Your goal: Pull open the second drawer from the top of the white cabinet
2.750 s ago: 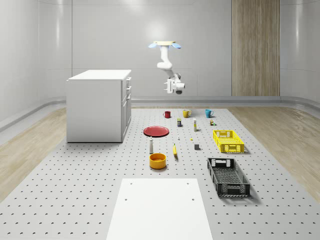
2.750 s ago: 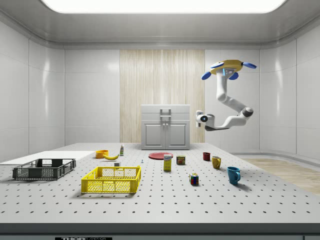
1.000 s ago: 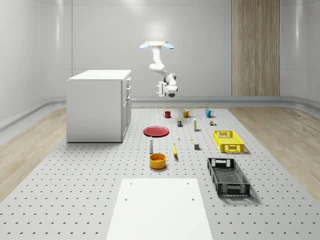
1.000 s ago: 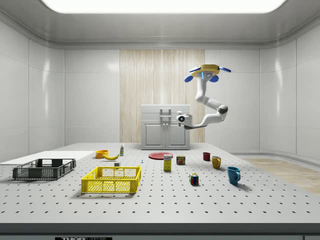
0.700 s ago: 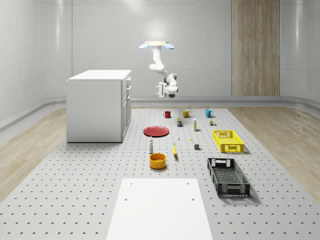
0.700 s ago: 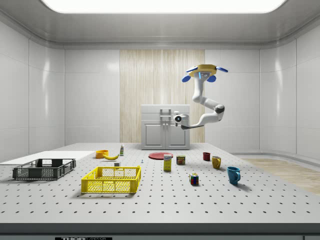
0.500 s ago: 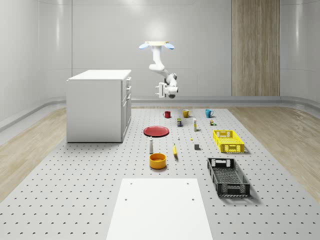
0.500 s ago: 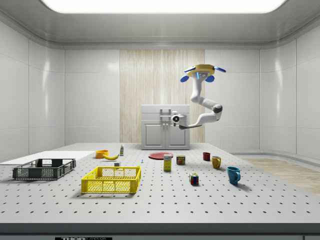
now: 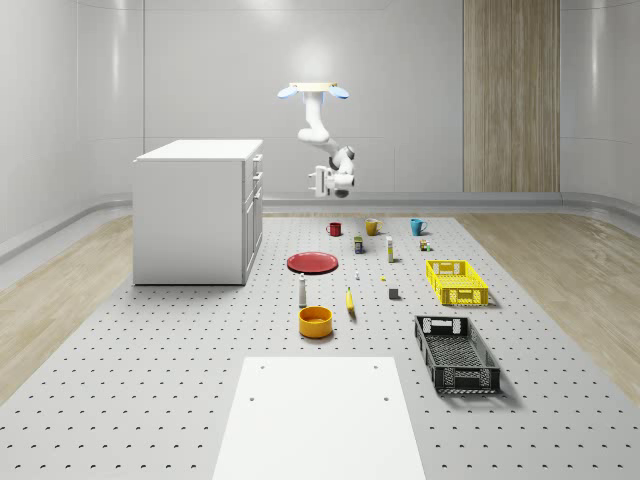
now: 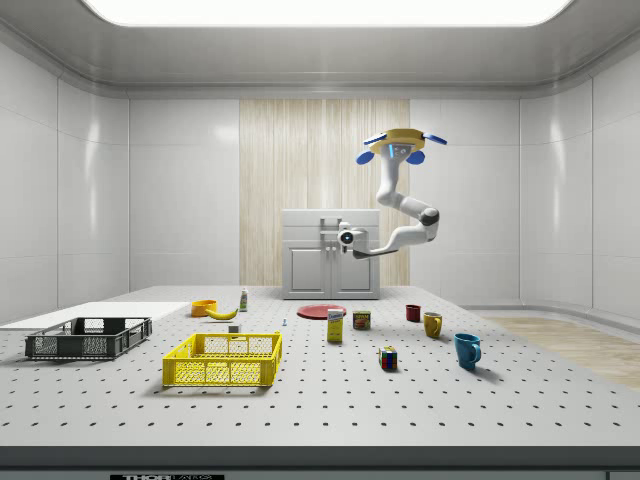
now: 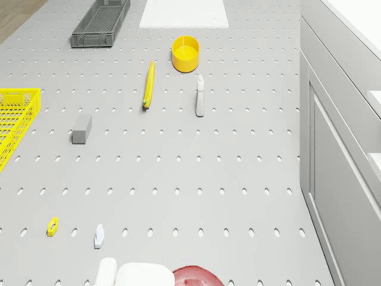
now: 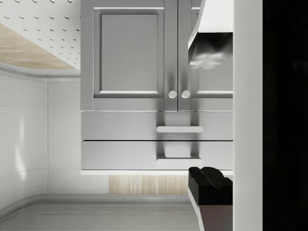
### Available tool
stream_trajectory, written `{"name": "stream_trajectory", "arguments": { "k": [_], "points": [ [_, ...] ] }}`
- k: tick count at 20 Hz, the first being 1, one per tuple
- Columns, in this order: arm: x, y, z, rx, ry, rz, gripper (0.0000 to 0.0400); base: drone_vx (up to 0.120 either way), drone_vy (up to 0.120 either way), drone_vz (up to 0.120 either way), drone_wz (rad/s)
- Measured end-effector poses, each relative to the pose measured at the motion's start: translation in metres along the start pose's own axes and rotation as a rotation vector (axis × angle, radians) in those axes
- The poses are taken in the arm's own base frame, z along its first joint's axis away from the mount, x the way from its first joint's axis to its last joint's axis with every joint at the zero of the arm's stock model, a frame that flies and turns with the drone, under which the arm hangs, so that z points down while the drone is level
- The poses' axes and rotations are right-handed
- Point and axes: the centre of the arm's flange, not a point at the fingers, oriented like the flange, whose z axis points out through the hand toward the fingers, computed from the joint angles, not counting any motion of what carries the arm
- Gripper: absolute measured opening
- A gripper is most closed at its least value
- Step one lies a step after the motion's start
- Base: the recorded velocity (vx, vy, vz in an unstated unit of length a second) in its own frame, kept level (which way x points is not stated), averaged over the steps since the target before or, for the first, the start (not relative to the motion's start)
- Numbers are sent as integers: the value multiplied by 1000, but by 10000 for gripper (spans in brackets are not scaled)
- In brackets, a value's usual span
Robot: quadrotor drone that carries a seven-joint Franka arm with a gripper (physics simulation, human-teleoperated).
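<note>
Drone (image 9: 313,90) hovering at white cabinet's (image 9: 190,210) 3 o'clock; gripper (image 9: 318,181) facing it, jaws spread; second drawer's handle (image 12: 179,129) looking rigid; recommending mid-bar grasp.

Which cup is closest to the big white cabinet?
The red mug. In the whole-scene view it stands at the left end of the row of three, on the white cabinet's side; the yellow mug comes next and the blue mug is farthest.
</note>
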Motion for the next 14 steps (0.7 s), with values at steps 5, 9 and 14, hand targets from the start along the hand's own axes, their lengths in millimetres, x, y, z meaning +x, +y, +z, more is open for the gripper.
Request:
{"name": "stream_trajectory", "arguments": {
  "k": [5,9,14],
  "points": [
    [0,0,24,0,0,0,300,0,0,0,0],
    [0,0,45,0,0,0,300,0,0,0,0],
    [0,0,73,0,0,0,300,0,0,0,0]
  ]
}}
